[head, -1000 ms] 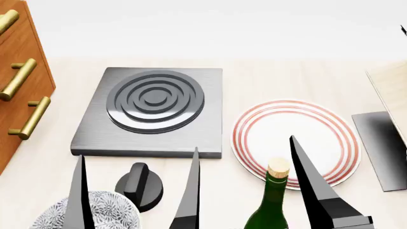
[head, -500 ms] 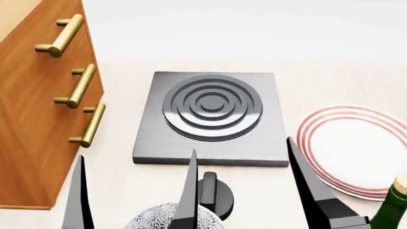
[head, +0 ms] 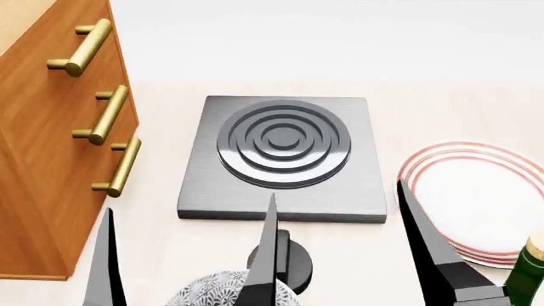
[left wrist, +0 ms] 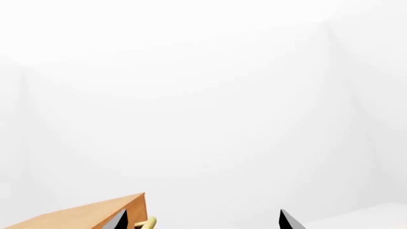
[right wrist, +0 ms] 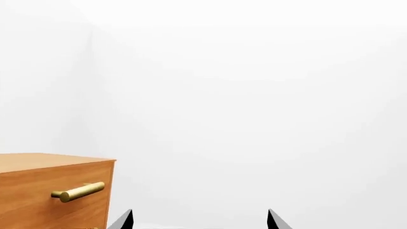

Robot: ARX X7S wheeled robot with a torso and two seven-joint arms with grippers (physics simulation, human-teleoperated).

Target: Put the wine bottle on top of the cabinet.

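The wine bottle, dark green with a tan cork, stands at the head view's lower right edge, mostly cut off. The orange-brown cabinet with brass bar handles stands at the left; its top is out of the head view. It also shows in the left wrist view and the right wrist view. My left gripper is open and empty left of the bowl, in front of the cabinet. My right gripper is open and empty; both of its fingers show in the head view, one just left of the bottle.
A grey hotplate lies in the middle of the pale table. A red-ringed white plate lies right of it. A black knob and a patterned bowl sit at the front.
A second ago the view swung left, bringing the cabinet in and pushing the bottle to the right edge. Since half a second ago only my right gripper's fingers have shifted slightly right.
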